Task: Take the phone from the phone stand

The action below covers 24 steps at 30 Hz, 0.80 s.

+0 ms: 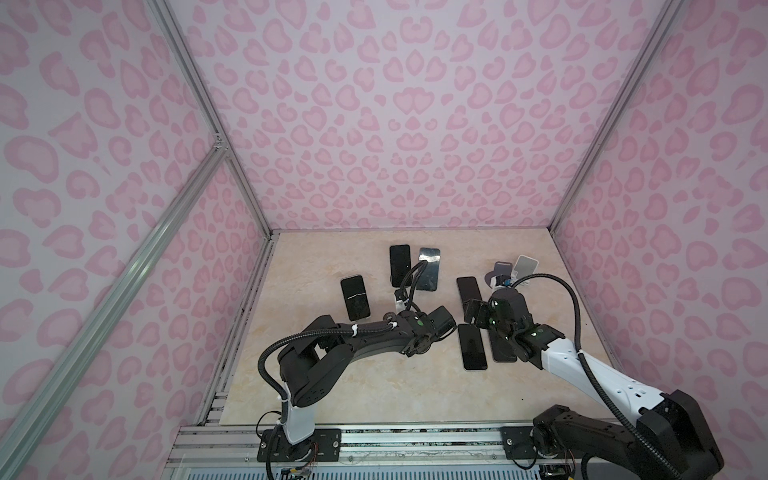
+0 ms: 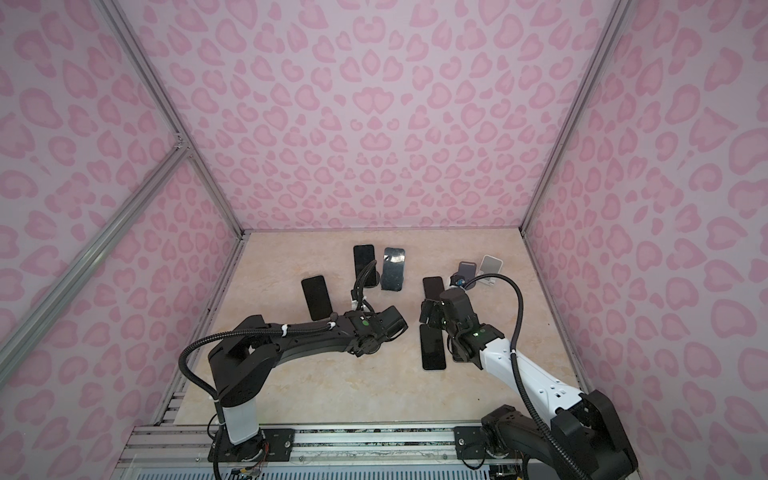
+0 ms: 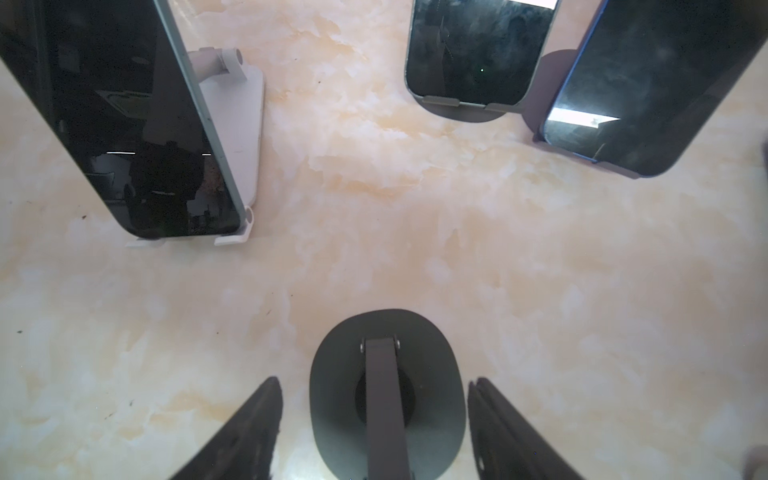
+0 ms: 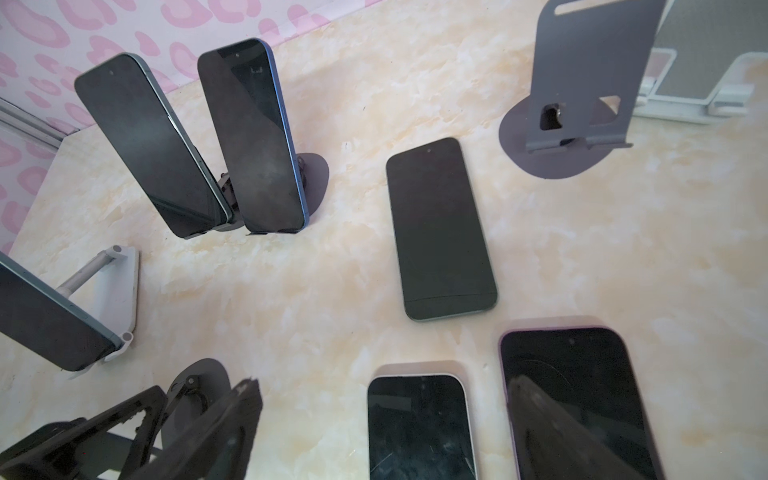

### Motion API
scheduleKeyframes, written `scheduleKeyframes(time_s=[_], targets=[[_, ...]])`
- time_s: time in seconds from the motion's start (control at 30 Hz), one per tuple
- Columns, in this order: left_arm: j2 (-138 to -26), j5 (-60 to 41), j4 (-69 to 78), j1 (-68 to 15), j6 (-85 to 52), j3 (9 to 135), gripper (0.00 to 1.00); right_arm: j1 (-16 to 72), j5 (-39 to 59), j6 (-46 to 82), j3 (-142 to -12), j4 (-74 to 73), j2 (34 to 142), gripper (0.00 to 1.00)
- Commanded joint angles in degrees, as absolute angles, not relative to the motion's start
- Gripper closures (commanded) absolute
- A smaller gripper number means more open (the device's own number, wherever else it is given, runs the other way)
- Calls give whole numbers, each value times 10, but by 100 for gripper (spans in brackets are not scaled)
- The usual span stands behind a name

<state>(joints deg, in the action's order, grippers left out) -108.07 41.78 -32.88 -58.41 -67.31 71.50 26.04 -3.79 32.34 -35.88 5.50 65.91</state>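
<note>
My left arm stretched over the table [image 3: 415,249], wrist low. My left gripper [image 3: 375,380] sat with jaws apart either side of a dark grey stand [image 3: 336,415], touching nothing I could see. A phone [image 3: 124,124] leaned on its white stand [image 3: 245,137] ahead and aside, two more propped phones [image 3: 473,54] beyond. My right gripper [image 1: 473,313] hung spread wide above flat phones [image 4: 440,228].

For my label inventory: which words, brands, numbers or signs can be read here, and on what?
No text is readable.
The phone lying flat has a dark blank screen; the grey stand bears no mark.
A pale speck on the screen of the blue-edged phone is too small to read.
</note>
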Motion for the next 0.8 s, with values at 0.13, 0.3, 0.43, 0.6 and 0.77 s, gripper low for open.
scheduleKeyframes(time_s=[0.13,0.3,0.43,0.6,0.77], targets=[[-1064,430,-288,-584,-642,685,47,259,-27,323,-362,47,657,5],[-1042,429,-271,-584,-621,668,57,259,-20,323,-364,50,647,6],[-992,446,-278,-588,-588,665,59,259,-20,324,-363,50,641,5],[-881,474,-337,-569,-542,657,61,259,-14,327,-360,42,641,6],[-735,462,-375,-521,-486,639,61,259,0,328,-357,31,636,6]])
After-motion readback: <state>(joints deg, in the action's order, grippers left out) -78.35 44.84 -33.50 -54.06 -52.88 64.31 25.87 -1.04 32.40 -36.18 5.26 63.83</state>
